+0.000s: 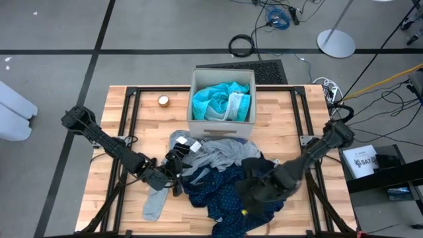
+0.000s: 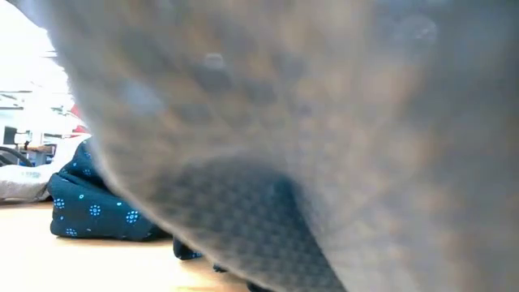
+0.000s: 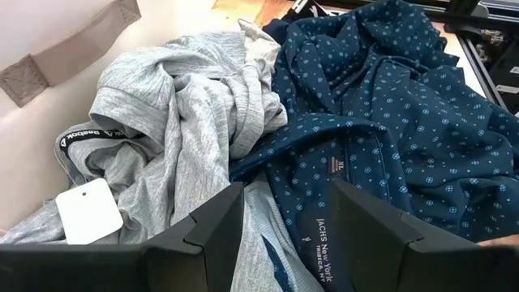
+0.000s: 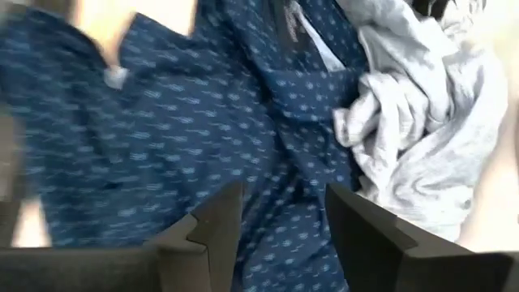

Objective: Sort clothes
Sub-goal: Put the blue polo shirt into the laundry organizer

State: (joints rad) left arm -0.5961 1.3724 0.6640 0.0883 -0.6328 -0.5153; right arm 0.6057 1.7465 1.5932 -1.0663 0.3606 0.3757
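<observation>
High view, lower centre: your right gripper (image 1: 254,192), fingers parted and empty, hangs over the navy dotted garment (image 1: 221,192), while the open left gripper (image 1: 173,173) waits at its left edge.

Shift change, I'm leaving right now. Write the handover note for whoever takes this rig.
Left gripper: jaws open, empty, at the pile's left edge over the grey garments.
Right gripper: jaws apart, nothing between them, over the navy dotted shirt.
Done: the turquoise garment lies in the beige box.
Left: the grey and navy pieces lie heaped together in front of the box, with a grey sleeve at the pile's left. All unsorted.
Fabric blocks most of the low view.
</observation>
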